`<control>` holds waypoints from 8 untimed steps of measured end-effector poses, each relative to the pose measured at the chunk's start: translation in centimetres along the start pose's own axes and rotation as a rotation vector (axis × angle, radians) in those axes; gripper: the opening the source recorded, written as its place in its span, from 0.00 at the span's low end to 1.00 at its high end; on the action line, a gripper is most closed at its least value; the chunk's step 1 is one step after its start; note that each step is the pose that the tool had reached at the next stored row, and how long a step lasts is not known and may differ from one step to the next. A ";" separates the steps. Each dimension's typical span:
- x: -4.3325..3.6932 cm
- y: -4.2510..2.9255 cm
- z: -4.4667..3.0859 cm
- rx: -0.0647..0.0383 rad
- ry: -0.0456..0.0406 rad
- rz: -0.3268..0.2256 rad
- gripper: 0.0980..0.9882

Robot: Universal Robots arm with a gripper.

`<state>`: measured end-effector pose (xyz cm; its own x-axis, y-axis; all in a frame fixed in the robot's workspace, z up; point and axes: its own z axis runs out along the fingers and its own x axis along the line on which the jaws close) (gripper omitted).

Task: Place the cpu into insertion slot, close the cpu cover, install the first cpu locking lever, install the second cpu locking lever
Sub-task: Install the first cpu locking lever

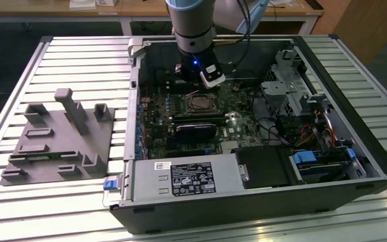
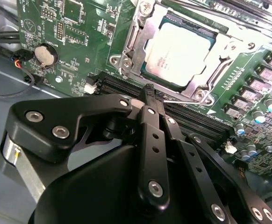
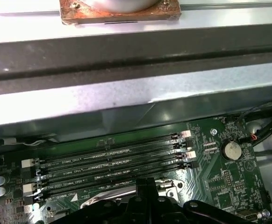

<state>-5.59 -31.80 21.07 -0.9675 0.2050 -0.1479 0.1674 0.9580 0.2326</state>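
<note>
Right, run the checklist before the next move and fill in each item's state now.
1. cpu seated flat in the insertion slot: ok.
2. cpu cover lying down around the cpu: ok.
3. gripper shut, close beside the socket's edge: ok.
4. Thin lever rod at the gripper's tip actually gripped: cannot tell.
5. Both locking levers latched: no.

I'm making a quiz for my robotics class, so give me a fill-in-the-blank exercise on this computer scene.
1. The cpu lies in the insertion slot of a ____ motherboard.
2. The gripper hangs near the slot with its fingers ____.
3. In the exterior view, the grey fixture lies on that view's ____ of the computer case.
Missing words: green; shut; left.
</note>
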 end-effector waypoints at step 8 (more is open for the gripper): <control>0.28 0.29 0.28 0.000 -0.0024 0.009 0.01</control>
<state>-5.76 -31.41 20.83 -0.9654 0.2144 -0.1481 0.1765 0.9562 0.2337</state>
